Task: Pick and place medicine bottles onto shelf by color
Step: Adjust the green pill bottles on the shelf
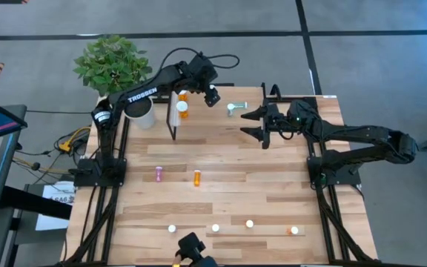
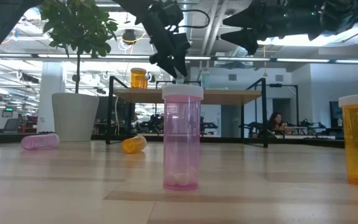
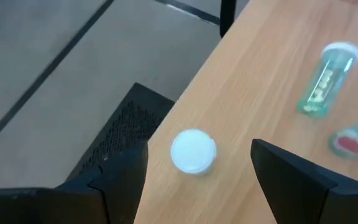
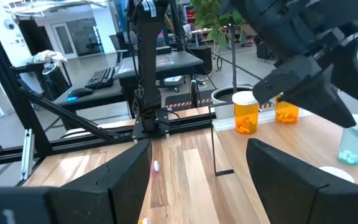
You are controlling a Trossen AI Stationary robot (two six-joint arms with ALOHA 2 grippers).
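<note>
My left gripper (image 1: 213, 97) hangs open, slanting down, over the middle of the shelf (image 1: 175, 119) near the table's far edge. Its fingers are above an upright white-capped bottle (image 3: 192, 150) without touching it; only the cap shows. A pale teal bottle (image 3: 325, 81) lies on its side just to the right. Two orange bottles (image 4: 246, 112) (image 4: 286, 111) stand on the shelf. My right gripper (image 1: 247, 124) waits open and level, right of the teal bottle (image 1: 234, 109).
A potted plant (image 1: 113, 65) stands at the far left. Mid-table lie a pink bottle (image 1: 159, 173) and an orange one (image 1: 196, 177). Several bottles stand along the near edge, among them a pink one (image 2: 182, 137) and an orange one (image 1: 294, 231).
</note>
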